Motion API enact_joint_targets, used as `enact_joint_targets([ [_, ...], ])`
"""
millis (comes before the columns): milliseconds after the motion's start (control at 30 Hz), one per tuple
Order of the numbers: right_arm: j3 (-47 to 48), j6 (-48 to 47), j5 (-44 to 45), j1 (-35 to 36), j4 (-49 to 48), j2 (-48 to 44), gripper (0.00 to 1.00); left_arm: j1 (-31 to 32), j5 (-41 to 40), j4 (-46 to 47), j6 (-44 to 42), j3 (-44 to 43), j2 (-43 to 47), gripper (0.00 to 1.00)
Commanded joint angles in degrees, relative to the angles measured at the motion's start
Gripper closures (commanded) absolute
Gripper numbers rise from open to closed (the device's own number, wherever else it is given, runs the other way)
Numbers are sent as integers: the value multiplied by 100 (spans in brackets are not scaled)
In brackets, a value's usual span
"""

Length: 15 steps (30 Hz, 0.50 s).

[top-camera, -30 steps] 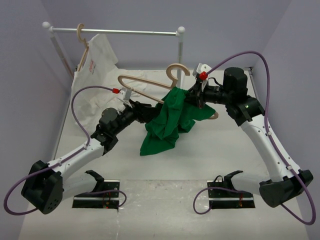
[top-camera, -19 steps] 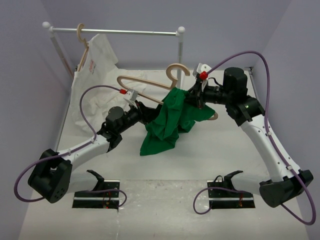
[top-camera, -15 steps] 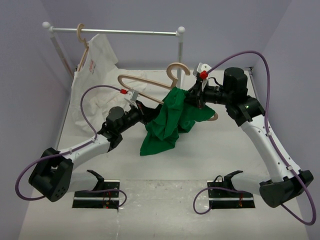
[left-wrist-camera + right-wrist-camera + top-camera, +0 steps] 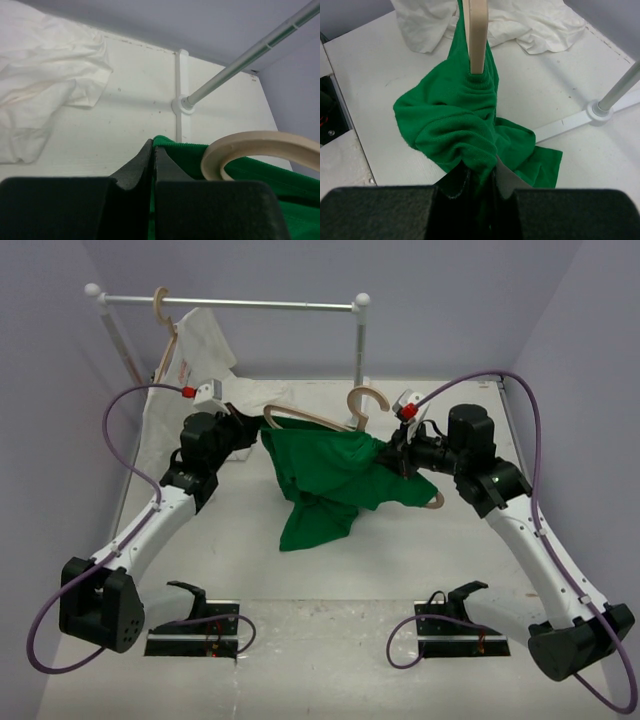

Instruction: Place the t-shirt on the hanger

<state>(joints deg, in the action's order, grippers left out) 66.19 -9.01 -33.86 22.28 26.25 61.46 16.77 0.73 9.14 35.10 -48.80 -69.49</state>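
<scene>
The green t-shirt [image 4: 330, 475] hangs stretched between both grippers above the table, its lower part drooping onto the surface. My left gripper [image 4: 252, 435] is shut on the shirt's left edge, and a thin fold of green [image 4: 161, 142] shows at the fingertips [image 4: 153, 145]. The wooden hanger [image 4: 365, 400] is threaded into the shirt: hook up, one arm bare toward the left, its far tip [image 4: 435, 500] poking out on the right. The left arm's rounded end curves beside the left jaws. My right gripper [image 4: 393, 455] is shut on bunched green cloth [image 4: 455, 120], and the hanger's arm [image 4: 479, 35] rises out of that cloth.
A white clothes rail [image 4: 230, 303] spans the back, its right post [image 4: 360, 350] and foot [image 4: 600, 107] close behind the hanger. A white shirt [image 4: 200, 345] hangs at the rail's left end, over a white cloth heap [image 4: 175, 445]. Two black stands [image 4: 205, 625] [image 4: 455, 620] sit at the near edge.
My left gripper closed on the shirt's edge and swung back and to the left, pulling the green cloth out wide along the hanger. The hanger and right gripper shifted slightly.
</scene>
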Motion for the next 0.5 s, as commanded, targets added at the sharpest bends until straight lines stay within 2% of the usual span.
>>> enact_joint_targets([
  [0, 475, 23, 218, 13, 134, 37, 100, -78, -13, -436, -320, -692, 153, 100],
  [200, 1316, -170, 720, 318, 847, 661, 100, 23, 496, -689, -576, -1197, 133, 100],
  [367, 2202, -350, 948, 769, 1207, 1179, 100, 537, 475, -1325, -1029, -1922, -49, 100],
  [467, 2703, -357, 1408, 959, 1593, 1535, 100, 798, 88, -1890, -1281, -2378, -186, 100],
])
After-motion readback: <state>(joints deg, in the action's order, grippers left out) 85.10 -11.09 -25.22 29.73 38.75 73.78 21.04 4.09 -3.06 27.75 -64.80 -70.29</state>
